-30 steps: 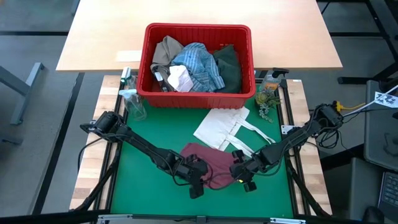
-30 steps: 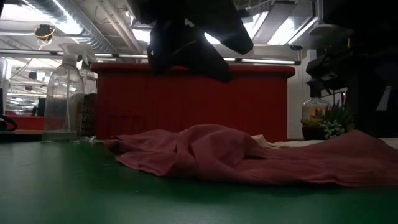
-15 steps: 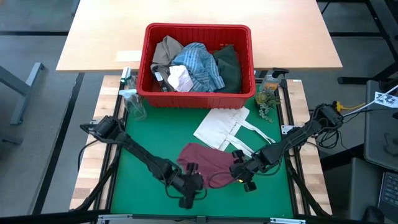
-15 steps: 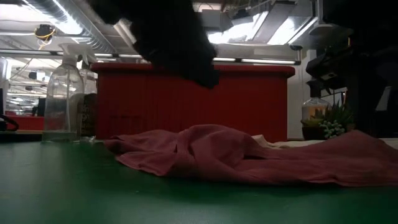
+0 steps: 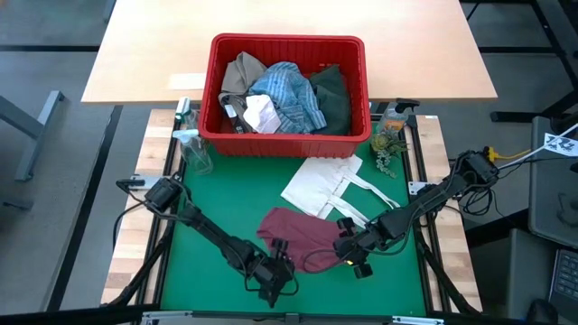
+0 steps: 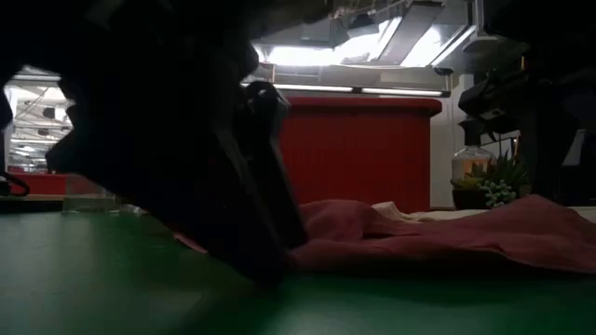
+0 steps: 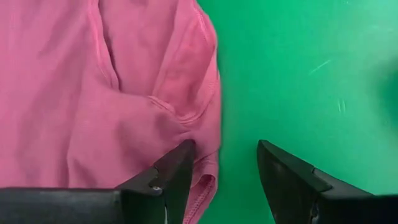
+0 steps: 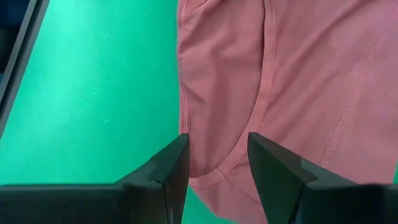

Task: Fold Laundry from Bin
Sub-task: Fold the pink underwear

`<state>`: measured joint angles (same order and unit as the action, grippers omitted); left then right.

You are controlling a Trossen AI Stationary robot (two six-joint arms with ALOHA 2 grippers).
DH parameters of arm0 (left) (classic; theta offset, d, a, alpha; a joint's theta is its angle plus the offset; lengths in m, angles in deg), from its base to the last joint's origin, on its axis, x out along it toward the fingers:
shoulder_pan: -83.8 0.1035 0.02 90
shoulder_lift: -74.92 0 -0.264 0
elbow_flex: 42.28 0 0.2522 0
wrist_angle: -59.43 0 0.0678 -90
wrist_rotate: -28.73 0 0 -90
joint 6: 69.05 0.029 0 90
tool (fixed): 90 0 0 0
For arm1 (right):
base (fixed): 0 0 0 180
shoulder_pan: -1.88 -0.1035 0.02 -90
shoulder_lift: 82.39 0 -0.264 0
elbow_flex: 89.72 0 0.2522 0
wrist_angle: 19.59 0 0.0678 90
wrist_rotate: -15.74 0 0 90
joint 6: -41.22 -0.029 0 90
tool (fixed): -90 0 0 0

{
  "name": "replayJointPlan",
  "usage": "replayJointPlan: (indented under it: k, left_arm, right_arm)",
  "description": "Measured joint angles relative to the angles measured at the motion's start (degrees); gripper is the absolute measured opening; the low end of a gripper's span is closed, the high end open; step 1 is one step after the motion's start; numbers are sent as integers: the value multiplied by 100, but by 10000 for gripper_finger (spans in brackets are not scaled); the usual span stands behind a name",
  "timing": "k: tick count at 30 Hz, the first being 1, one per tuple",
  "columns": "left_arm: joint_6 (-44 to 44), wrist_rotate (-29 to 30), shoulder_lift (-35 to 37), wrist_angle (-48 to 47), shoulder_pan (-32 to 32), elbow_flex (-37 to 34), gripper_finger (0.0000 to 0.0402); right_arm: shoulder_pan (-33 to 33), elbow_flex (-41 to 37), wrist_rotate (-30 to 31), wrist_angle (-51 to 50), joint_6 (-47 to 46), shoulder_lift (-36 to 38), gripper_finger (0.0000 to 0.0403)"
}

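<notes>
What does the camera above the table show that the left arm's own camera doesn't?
Only the high view shows the red bin with laundry heaped inside, the white tote bag, a spray bottle, a small plant and the right gripper.

Only the left wrist view shows the cloth's stitched hem up close, with one open finger over its edge.

Both show the maroon cloth, the green mat and the left gripper.
</notes>
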<state>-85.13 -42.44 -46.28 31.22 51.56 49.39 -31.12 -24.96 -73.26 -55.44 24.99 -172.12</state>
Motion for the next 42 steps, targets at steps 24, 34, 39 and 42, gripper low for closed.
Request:
replayJointPlan:
  k: [24, 34, 39, 42]
  left_arm:
    - [-648, -982, 663, -16, 278, -7, 4]
    - [-624, -870, 790, -46, 875, -4, 2]
    - [-585, -797, 790, -194, 1272, -4, 2]
    - [-583, -794, 790, -496, 1484, -4, 1]
  right_arm:
    - [-4, 0, -491, -115, 2, 384, 163]
    - [-2, 0, -45, -499, 4, 867, 163]
    - [-2, 0, -40, -579, 4, 901, 163]
    - [-2, 0, -35, -649, 4, 901, 163]
